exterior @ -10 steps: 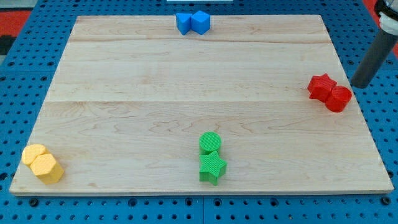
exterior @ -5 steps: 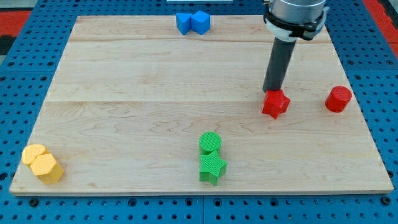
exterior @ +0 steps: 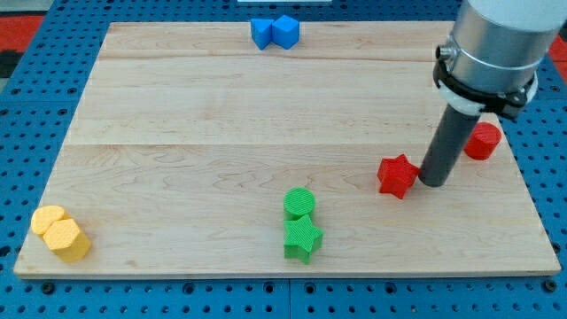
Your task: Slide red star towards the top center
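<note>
Currently the red star [exterior: 397, 175] lies on the desk [exterior: 221, 115] in the view's lower right part, resting flat. My tip [exterior: 433, 182] stands just beside the star on the view's right, touching it or nearly so; contact cannot be confirmed. The arm carries no pincer, only the dark rod, so no open or closed state applies. Beside the rod, toward the view's right, a red cylinder [exterior: 485, 141] stands near the desk's right edge. Toward the view's bottom centre, a green cylinder [exterior: 299, 203] touches a green star [exterior: 302, 238] directly below it. At the top edge, left of centre, two blue blocks [exterior: 275, 31] sit touching side by side. At the bottom left corner, two yellow blocks [exterior: 60, 233] sit touching.
</note>
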